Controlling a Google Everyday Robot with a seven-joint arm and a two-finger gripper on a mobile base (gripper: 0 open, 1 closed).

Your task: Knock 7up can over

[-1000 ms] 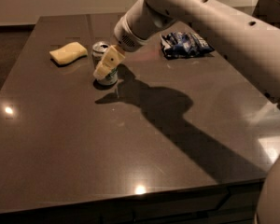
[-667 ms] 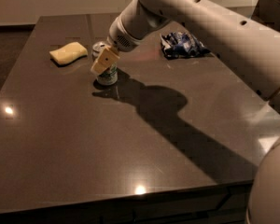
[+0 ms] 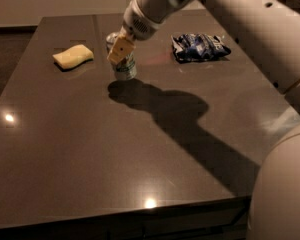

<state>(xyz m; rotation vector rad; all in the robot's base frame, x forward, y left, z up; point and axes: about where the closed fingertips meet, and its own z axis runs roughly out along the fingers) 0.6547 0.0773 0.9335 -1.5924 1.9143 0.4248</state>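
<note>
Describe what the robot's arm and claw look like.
The arm is made of smooth, rounded white shells, with no cables showing. It tapers to a small tan-yellow claw with a dark dot, which sits against the 7up can.

No legible text anywhere

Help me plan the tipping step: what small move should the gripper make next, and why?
Probably a turn of the wrist to tilt the held 7up can further, then letting go. The gripper sits at its upper part, and the can looks tilted and lifted just off the table. Letting go with it tilted should tip it rather than stand it up, and the sponge and snack bag lie apart from it.
</note>
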